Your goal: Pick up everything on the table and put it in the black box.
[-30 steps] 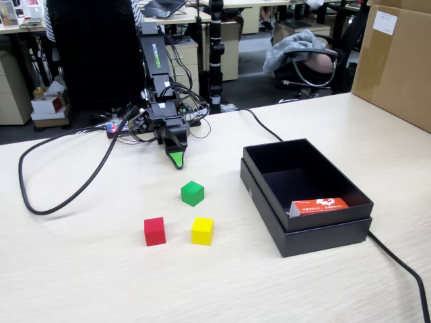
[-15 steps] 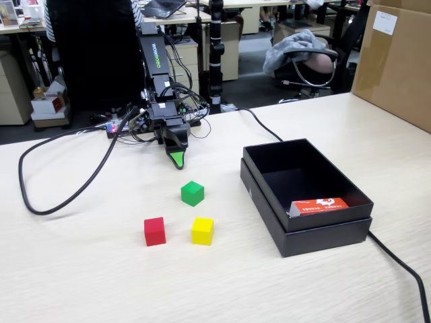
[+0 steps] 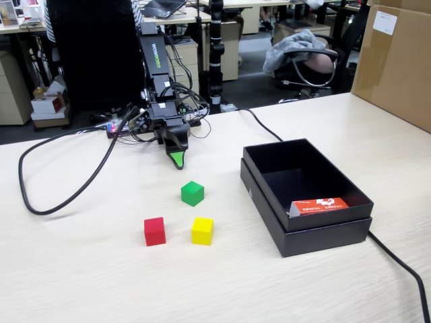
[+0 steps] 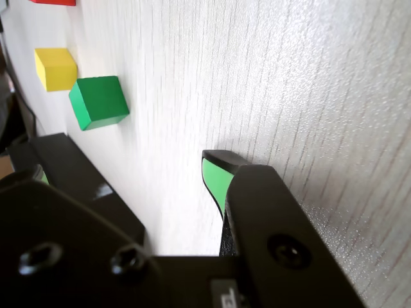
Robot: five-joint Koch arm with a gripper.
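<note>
Pale wood-grain tabletop (image 3: 87, 269) in an office, with three small cubes lying loose to the left of a black box (image 3: 304, 222).

Taking the black box as landmark in the fixed view: nearest the camera and to its left lie the red cube (image 3: 154, 231) and the yellow cube (image 3: 202, 230), side by side but apart; the green cube (image 3: 192, 193) sits a little farther back, also left of the box and well clear of it. Inside the box, against its near wall, rests an orange-red and white carton (image 3: 319, 205). Farther back and left of the box, the end effector (image 3: 176, 160) points down at the tabletop with nothing in it; only one green-tipped jaw shows there, but the wrist view shows that it is open. Black cables (image 3: 60, 195) loop beyond.
</note>
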